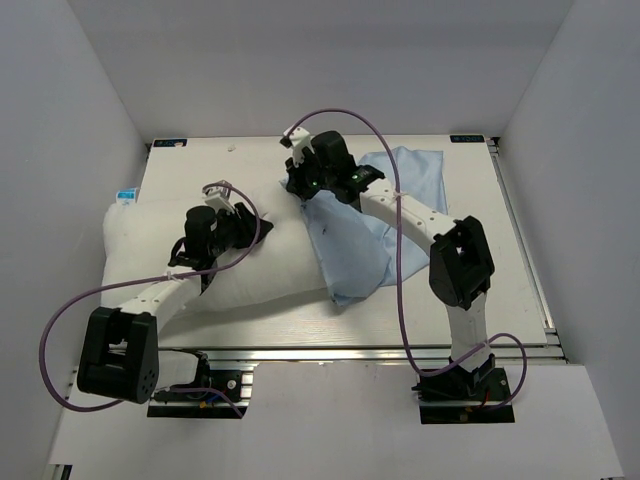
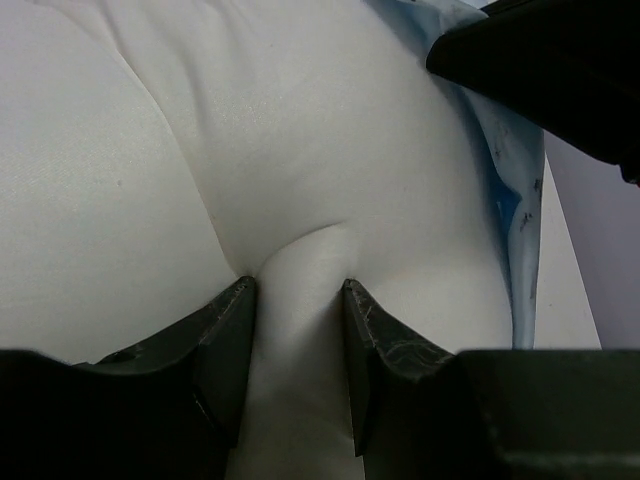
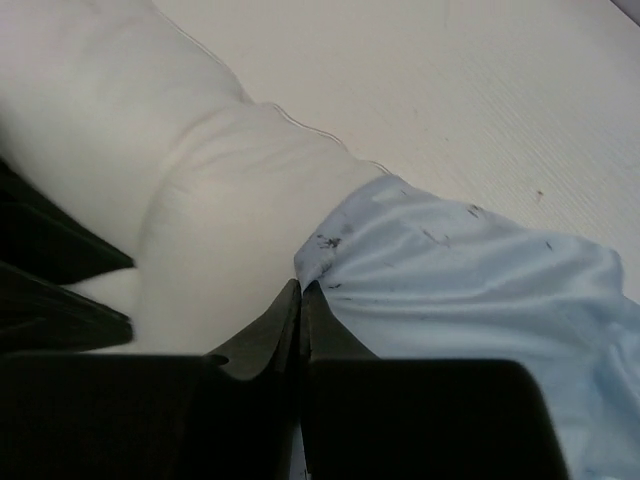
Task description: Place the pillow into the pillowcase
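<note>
A plump white rectangular fabric pillow [image 1: 275,268] lay across the left half of the white tabletop [image 1: 505,270], its long side running left to right. A thin, wrinkly light blue fabric pillowcase [image 1: 412,180] was spread over the middle and right of the tabletop, and its near-left part met the pillow's right end. How far that end sat inside the sack could not be told from above.

The left claw [image 2: 297,290] pressed down into the top of the pillow. Its 2 dark fingers [image 2: 232,330] stood a little apart with a raised ridge of white fabric pinched between them (the cloth creased away from the grip on both sides). In the left wrist view, a strip of the blue fabric showed along the pillow's right edge.

The right claw [image 3: 302,292] had its fingers closed tight together, with no gap showing, nipping the edge of the pillowcase [image 3: 470,290] just where it lay against the pillow [image 3: 200,200]. Seen from above, this claw [image 1: 298,186] sat at the far-left corner of the blue cloth.
</note>
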